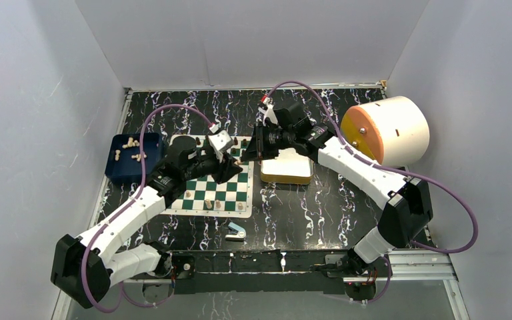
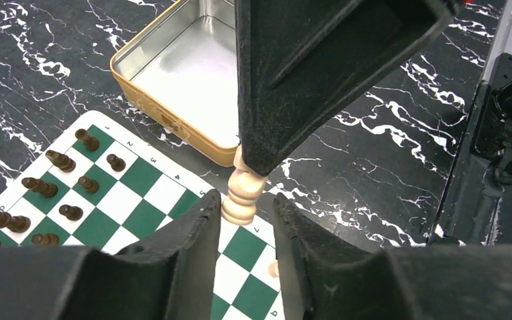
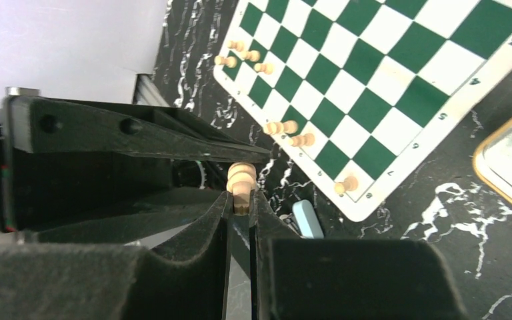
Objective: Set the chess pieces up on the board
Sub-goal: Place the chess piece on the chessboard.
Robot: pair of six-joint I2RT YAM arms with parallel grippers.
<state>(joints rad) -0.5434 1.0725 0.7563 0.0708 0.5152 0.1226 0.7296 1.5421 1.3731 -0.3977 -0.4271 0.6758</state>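
Note:
The green and white board (image 1: 200, 195) lies left of centre. My right gripper (image 1: 257, 148) is shut on a pale beige piece (image 3: 242, 179), gripped at one end between its fingertips (image 3: 241, 200). In the left wrist view that pale piece (image 2: 243, 190) hangs over the board's edge (image 2: 140, 177). It sits between the tips of my open left gripper (image 2: 243, 220), close to the left finger (image 2: 200, 220); I cannot tell if they touch. Several dark brown pieces (image 2: 60, 160) stand on the board's far rows. Several pale pieces (image 3: 280, 127) stand along its near rows.
An open silver tin with a gold rim (image 1: 287, 167) lies right of the board. A dark blue tray (image 1: 125, 170) with several pale pieces is at the left. A blue-and-white stapler-like object (image 1: 236, 231) lies in front. A big white and orange cylinder (image 1: 387, 130) is at the back right.

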